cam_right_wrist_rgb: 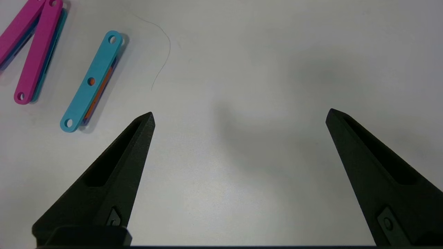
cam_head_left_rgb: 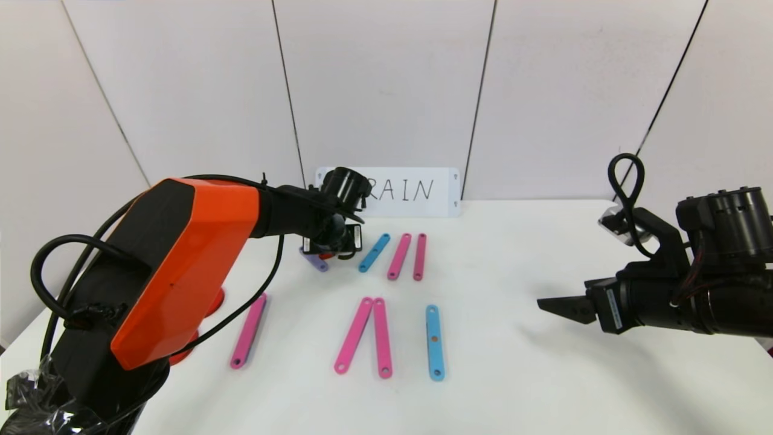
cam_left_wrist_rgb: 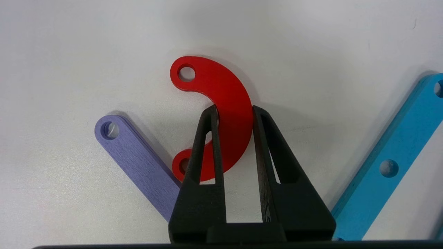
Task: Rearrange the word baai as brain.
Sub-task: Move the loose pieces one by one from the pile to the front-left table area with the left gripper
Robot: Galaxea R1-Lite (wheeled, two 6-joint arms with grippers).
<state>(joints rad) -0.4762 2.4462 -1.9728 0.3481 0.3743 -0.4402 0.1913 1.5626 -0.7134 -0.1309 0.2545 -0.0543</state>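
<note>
- Far left, near edge of the table [cam_head_left_rgb: 543,393]: one pink strip [cam_head_left_rgb: 248,331] lies alone, long axis running from near to far with a slight tilt. Red curves partly hidden behind the left arm's orange housing; probably the B's parts, cannot confirm.
- Left gripper [cam_left_wrist_rgb: 234,110] at the far row, in front of the white card [cam_head_left_rgb: 444,205]. Fingers clenched across the middle of a red curve [cam_left_wrist_rgb: 228,114], one pad on its inner edge, one on its outer. Grip at mid-arc likely chosen so the piece stays balanced when moved.
- Red curve: lying flat, open side facing the lilac strip [cam_left_wrist_rgb: 138,162], its two end holes in line along the gripper's reach.
- Lilac strip: short, slanted, one end running under the gripper body, just beside the curve's near hole.
- Next right: blue strip [cam_head_left_rgb: 374,252] slanted, then two pink strips [cam_head_left_rgb: 409,256] nearly parallel, all pointing toward the card.
- Near row: a pink pair [cam_head_left_rgb: 367,337] meeting at the far end like an A; a blue strip [cam_head_left_rgb: 435,342] standing alone as the I.
- Right gripper [cam_right_wrist_rgb: 238,116]: fingers spread wide, grasping nothing, hovering over bare table well apart from the pieces; idle.
</note>
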